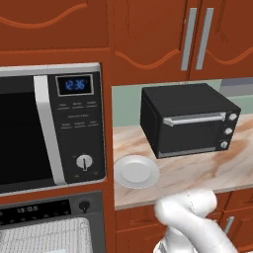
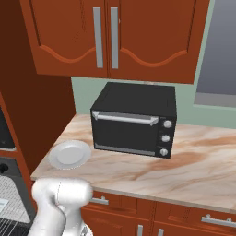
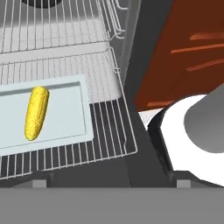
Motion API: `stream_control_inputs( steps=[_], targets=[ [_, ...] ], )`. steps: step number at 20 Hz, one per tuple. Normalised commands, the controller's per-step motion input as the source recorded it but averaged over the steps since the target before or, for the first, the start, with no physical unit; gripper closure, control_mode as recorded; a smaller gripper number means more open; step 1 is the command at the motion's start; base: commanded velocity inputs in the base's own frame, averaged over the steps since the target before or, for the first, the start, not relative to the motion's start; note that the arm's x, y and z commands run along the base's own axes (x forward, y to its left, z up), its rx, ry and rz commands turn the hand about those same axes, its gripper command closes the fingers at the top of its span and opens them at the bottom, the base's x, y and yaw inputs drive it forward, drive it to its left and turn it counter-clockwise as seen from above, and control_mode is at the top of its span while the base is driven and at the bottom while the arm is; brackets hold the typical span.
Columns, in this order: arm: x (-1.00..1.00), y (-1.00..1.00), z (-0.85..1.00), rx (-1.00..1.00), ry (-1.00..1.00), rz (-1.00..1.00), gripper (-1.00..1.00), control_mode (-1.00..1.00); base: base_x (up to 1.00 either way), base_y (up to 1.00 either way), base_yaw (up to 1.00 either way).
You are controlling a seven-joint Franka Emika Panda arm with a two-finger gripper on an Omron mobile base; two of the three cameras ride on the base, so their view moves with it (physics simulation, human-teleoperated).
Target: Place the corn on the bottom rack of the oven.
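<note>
In the hand view the yellow corn (image 3: 36, 112) lies lengthwise on a pale flat tray (image 3: 65, 118). That tray rests on a grey wire rack (image 3: 111, 140) inside the oven; a second wire rack (image 3: 57, 26) shows beyond it. The oven's black control strip (image 1: 44, 210) with its display and round knob sits under the microwave, with a wire grid (image 1: 44, 236) below it. My gripper (image 3: 112, 183) hangs above the rack's front edge, to the right of the corn and apart from it. Its tips stand wide apart, open, with nothing between them.
A silver microwave (image 1: 49, 128) sits above the oven. On the marble counter (image 2: 193, 170) stand a black toaster oven (image 2: 136, 120) and a white plate (image 2: 70, 154). Wooden cabinets hang above, drawers run below the counter. A red-brown cabinet side (image 3: 183, 52) flanks the oven opening.
</note>
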Motion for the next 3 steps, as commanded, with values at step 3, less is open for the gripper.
stream_control_inputs(
  steps=[3],
  targets=[
    [0.00,-0.46,0.35,0.00,0.00,0.00,-1.00,-1.00,0.00,0.00,0.00]
  ],
)
